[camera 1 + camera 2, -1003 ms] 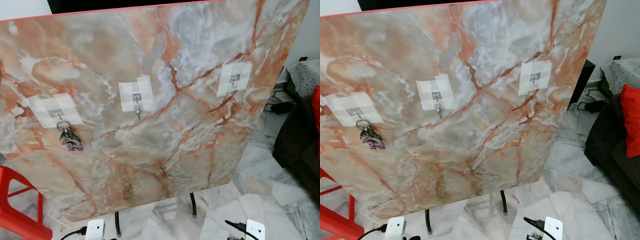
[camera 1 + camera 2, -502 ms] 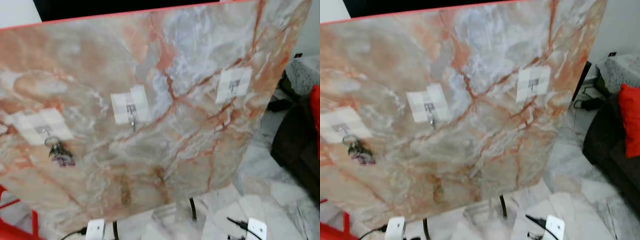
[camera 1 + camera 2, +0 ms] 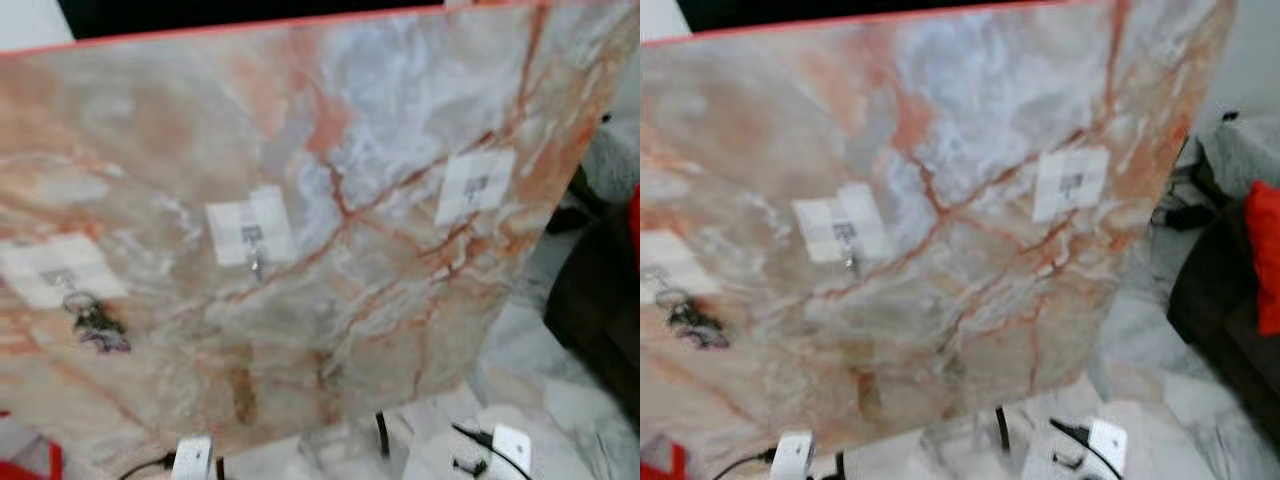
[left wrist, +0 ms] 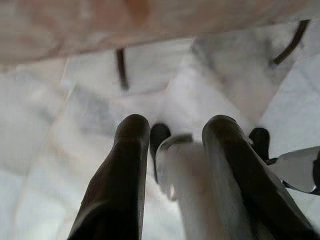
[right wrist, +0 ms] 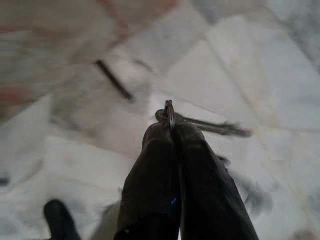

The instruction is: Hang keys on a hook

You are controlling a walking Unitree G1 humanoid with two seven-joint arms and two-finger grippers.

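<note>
While the right gripper (image 5: 172, 132) hangs low over the pale floor tiles (image 5: 250, 60), its two black fingers are pinched tight together on the split ring of a set of keys (image 5: 200, 124), so the ring pokes up between the tips and a key blade sticks out sideways past them. The left gripper (image 4: 172, 137) is down by the floor too, fingers spread apart with nothing between them.

My guess on handling: the keys are light, hard metal and kinda slippery, and anything below the ring will swing freely. Holding the ring itself looks like the right call, as long as enough of the loop stays clear of the fingertips to slide over a hook.

Further out, a marble-pattern board (image 3: 400, 120) stands propped on thin dark legs (image 3: 382, 435). Three small metal hooks are taped to it: the left hook (image 3: 62, 278) already carries another key bunch (image 3: 98, 325), the middle hook (image 3: 252, 245) holds a small silver key, and only the right hook (image 3: 474, 186) looks free. The head views are blurry, so finer hook detail is hard to make out. A dark sofa (image 3: 1230, 300) sits off to the right.
</note>
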